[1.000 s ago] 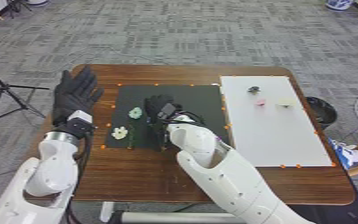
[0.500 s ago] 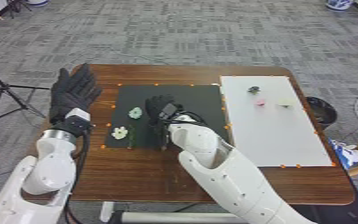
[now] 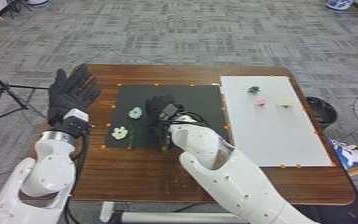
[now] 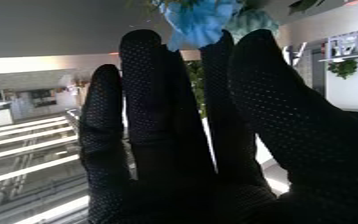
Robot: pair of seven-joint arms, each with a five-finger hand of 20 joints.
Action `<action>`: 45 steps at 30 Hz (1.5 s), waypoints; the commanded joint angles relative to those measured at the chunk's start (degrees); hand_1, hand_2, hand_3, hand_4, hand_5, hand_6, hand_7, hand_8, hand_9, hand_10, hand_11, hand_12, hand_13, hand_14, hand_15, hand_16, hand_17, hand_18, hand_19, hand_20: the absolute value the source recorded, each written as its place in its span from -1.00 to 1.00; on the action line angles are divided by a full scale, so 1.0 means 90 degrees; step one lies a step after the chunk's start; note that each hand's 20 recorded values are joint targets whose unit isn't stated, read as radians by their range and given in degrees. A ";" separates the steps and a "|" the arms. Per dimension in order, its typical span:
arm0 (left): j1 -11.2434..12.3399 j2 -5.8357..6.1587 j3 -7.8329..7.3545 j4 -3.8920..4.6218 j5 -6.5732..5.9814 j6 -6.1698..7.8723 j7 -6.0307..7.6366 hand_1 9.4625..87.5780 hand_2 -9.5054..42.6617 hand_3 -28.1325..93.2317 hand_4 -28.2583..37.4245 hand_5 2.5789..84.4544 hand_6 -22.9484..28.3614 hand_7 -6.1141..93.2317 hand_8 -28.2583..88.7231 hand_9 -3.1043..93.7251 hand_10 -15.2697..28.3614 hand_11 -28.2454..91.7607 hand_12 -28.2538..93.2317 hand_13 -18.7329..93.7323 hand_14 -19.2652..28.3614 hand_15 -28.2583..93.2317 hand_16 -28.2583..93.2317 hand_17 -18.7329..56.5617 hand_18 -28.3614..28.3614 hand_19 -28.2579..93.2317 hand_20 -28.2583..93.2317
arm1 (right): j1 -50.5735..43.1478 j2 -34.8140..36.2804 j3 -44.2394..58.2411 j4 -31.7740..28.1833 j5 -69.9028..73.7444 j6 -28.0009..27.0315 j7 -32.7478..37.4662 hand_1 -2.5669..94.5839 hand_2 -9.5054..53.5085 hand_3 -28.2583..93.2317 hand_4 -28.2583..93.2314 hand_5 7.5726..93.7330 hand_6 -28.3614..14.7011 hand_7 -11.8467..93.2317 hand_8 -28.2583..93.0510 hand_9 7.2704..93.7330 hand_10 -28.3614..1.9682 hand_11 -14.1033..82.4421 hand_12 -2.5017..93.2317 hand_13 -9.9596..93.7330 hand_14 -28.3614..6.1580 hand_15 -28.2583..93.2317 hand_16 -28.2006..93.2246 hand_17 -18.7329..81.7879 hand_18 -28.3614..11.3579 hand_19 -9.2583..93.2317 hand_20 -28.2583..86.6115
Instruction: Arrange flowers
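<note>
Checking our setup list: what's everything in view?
table: one, brown, centre
mat: one, black, table's left
board: one, white, table's right
markers: many, orange, around both
mat flowers: two, teal and white, left side
board pieces: three, dark, pink, cream, far half
fingertip flower: one, blue, at right hand
bin: one, black, right floor
tripod: one, black, left floor
vase: one, blue-white, far floor
left hand: one, black, table's left
right hand: one, black, over mat
arms: two, white, near edge
</note>
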 commanded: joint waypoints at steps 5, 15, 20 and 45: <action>0.0227 -0.0004 -0.0061 -0.0168 -0.0037 0.0049 0.0032 -0.57 0.05 0.45 -1.00 -0.17 0.21 -0.72 -0.66 -0.41 0.28 -0.31 -0.44 -0.38 0.39 -0.35 -0.58 -0.76 0.43 0.00 -0.46 | 0.0008 0.0190 0.0094 -0.0318 0.0076 0.0381 0.0240 -0.05 -1.00 0.81 -1.00 0.26 0.29 -0.27 -0.80 0.03 -0.20 -0.34 -0.53 0.12 -0.15 0.41 -0.06 -0.15 -0.68 0.59 0.16; 0.0182 -0.0048 -0.0084 -0.0056 0.0084 -0.0093 0.0005 -0.58 0.04 0.46 -1.00 -0.17 0.21 -0.73 -0.66 -0.41 0.26 -0.32 -0.45 -0.37 0.25 -0.39 -0.60 -0.75 0.43 -0.01 -0.46 | 0.0423 0.1270 0.0873 -0.0439 0.1057 0.0832 0.0832 -0.19 -1.00 0.80 -0.93 -0.14 0.00 -0.47 -0.72 -0.16 -0.40 -0.41 -0.59 0.04 -0.28 0.48 -0.16 -0.15 -0.72 0.65 0.15; 0.0290 -0.0012 -0.0199 -0.0128 0.0082 -0.0053 0.0060 -0.56 0.04 0.44 -1.00 -0.17 0.21 -0.73 -0.66 -0.41 0.26 -0.32 -0.45 -0.37 0.24 -0.39 -0.60 -0.73 0.39 -0.02 -0.47 | 0.0351 0.1951 0.1305 -0.0579 0.1443 0.0808 0.1154 -0.17 -1.00 0.80 -0.92 -0.11 0.00 -0.47 -0.72 -0.16 -0.38 -0.42 -0.61 0.05 -0.24 0.41 -0.21 -0.15 -0.70 0.64 0.13; 0.0276 0.0038 -0.0123 -0.0201 0.0060 0.0042 0.0158 -0.60 0.03 0.50 -1.00 -0.16 0.22 -0.72 -0.66 -0.41 0.26 -0.30 -0.46 -0.36 0.24 -0.35 -0.62 -0.72 0.37 -0.01 -0.47 | -0.0097 0.2468 0.2170 -0.0367 0.0832 -0.1261 0.1944 0.06 -1.00 0.81 -1.00 -0.02 -0.10 -0.58 -0.71 -0.11 -0.26 -0.49 -0.66 -0.02 -0.20 0.16 -0.26 -0.18 -0.67 0.59 0.06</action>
